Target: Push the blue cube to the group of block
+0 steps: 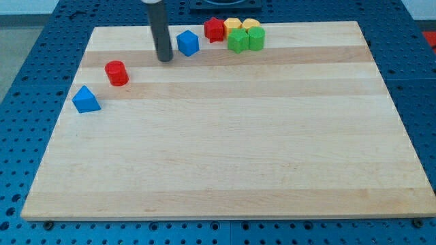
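The blue cube (188, 43) sits near the view's top, left of centre, on the wooden board (225, 156). My tip (165, 59) stands just left of it, a small gap apart. To the cube's right is the group: a red block (214, 29), two yellow blocks (232, 25) (251, 24), and two green blocks (238, 41) (256, 38), packed together at the top edge. The blue cube is a short way left of the red block, not touching it.
A red cylinder (117, 73) lies at the view's left. A blue triangular block (86, 99) lies further left and lower, near the board's left edge. A blue pegboard surface (27, 82) surrounds the board.
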Available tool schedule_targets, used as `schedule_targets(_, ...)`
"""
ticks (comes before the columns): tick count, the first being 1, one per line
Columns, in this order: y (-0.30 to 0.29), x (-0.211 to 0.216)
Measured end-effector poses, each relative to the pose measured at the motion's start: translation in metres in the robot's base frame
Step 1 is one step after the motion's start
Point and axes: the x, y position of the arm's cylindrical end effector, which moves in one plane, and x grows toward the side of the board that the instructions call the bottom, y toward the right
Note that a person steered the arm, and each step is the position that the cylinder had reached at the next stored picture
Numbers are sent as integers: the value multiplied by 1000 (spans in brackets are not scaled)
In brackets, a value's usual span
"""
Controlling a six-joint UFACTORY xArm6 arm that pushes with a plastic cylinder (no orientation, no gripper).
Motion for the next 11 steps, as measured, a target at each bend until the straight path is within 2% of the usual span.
schedule_targets(2,-14,-27)
schedule_targets(4,36,-53)
schedule_targets(5,66,-55)
schedule_targets(6,57,-46)
schedule_targets(8,24,1)
schedule_targets(9,40,-2)
schedule_targets(11,81,-33)
